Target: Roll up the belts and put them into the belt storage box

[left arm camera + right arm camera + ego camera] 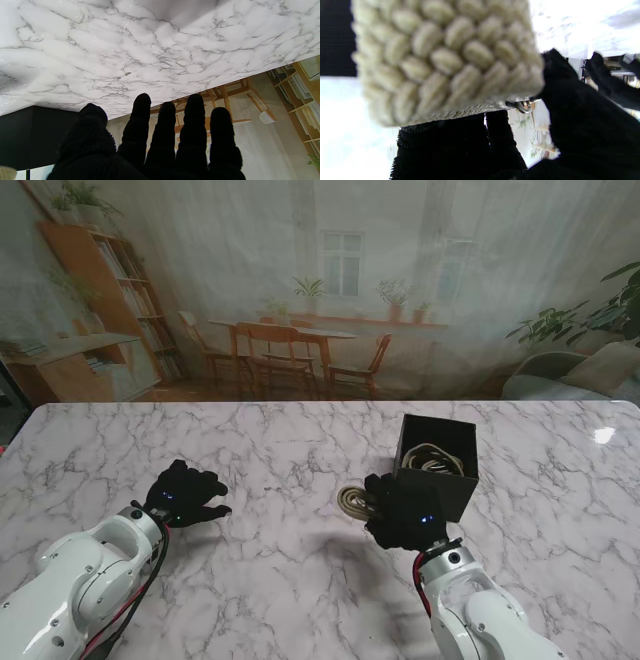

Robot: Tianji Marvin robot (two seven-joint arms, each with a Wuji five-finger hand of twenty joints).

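Observation:
The black belt storage box (437,465) stands on the marble table right of centre, tipped a little, with a pale coiled belt (432,456) inside it. A second rolled beige woven belt (354,501) sits just left of the box. My right hand (405,515), in a black glove, is shut on this roll; the right wrist view shows the braided belt (450,60) held between the fingers (570,105), its metal buckle (523,105) peeking out. My left hand (185,493) rests over the table on the left, open, fingers (191,125) spread and holding nothing.
The white marble table (300,580) spans the whole stand view. A printed backdrop of a room hangs behind its far edge. The black storage box shows in the left wrist view on the table.

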